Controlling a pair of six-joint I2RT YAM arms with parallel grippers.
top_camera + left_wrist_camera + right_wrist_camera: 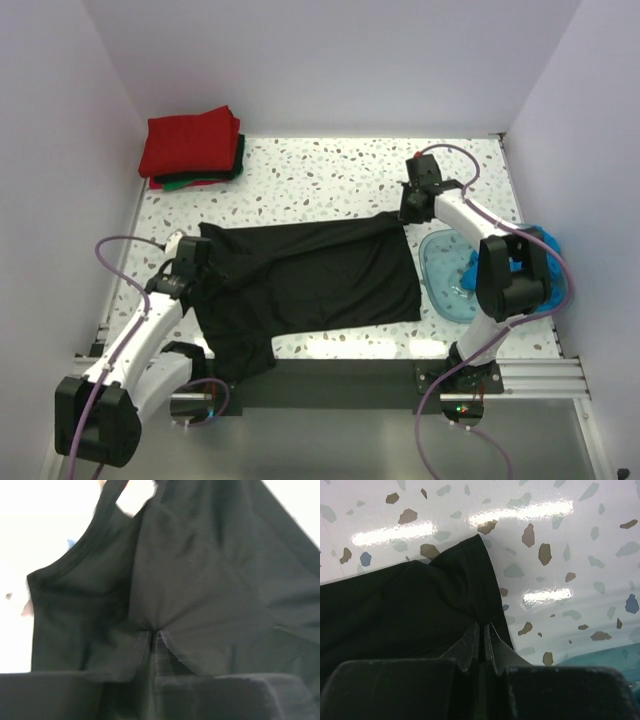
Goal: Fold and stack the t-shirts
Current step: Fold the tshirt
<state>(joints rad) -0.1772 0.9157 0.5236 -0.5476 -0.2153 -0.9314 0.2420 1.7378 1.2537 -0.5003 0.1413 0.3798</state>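
Fabric in both grippers, one garment held between them. Black t-shirt (310, 275) spread mostly flat across the middle of the speckled terrazzo table (330, 165), running left to right, its lower left part bunched and trailing toward the near edge.

Left gripper (192, 262) low at the shirt's left end, clamped on a gathered fold with a small gap between the fingers. In the left wrist view, creases fanning out from the pinch point, a stitched band curving up on the left.

Right gripper (412, 212) at the far right corner of the same shirt, closed hard on the cloth. In the right wrist view, thin corner of black fabric sandwiched between the two pads, pointed tip of the hem lying on the glossy tabletop just beyond.

Translucent blue plastic tub (447, 275) just right of the shirt's right edge, beside the right arm. Bright blue fabric (545, 240) showing at its right side, partly hidden by the arm.

Folded stack in the far left corner, well apart from the black shirt: red t-shirt (188, 143) on top, green t-shirt (183, 185) peeking out beneath.
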